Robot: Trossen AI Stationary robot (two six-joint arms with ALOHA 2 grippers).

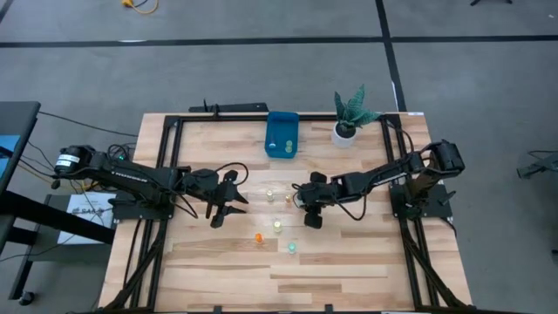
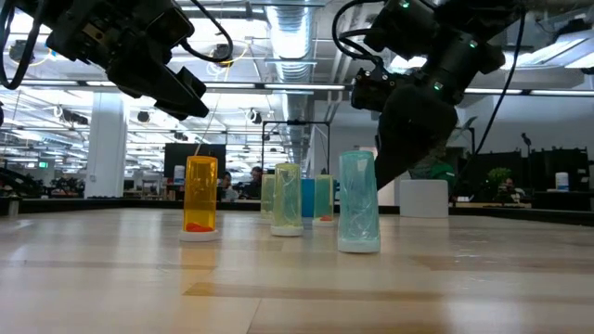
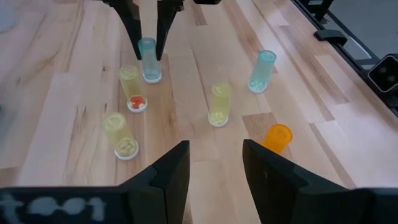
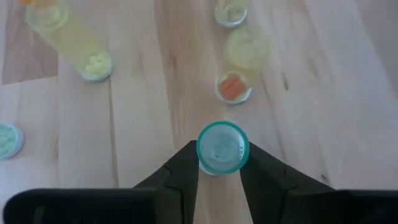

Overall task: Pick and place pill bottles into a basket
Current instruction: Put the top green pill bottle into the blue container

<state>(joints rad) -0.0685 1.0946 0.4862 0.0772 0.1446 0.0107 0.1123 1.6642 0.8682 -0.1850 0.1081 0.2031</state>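
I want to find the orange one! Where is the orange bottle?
In the high view the orange bottle stands on the table's front half, slightly left of centre, just left of a pale yellow bottle and nearer the left claw.

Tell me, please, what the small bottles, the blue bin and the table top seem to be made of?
Pill bottles: probably translucent plastic, smooth; the table and their contents show through the tinted walls.
Blue bin: likely opaque moulded plastic, uniform bright colour.
Table top: wood, apparently joined light planks with visible grain, matte finish.
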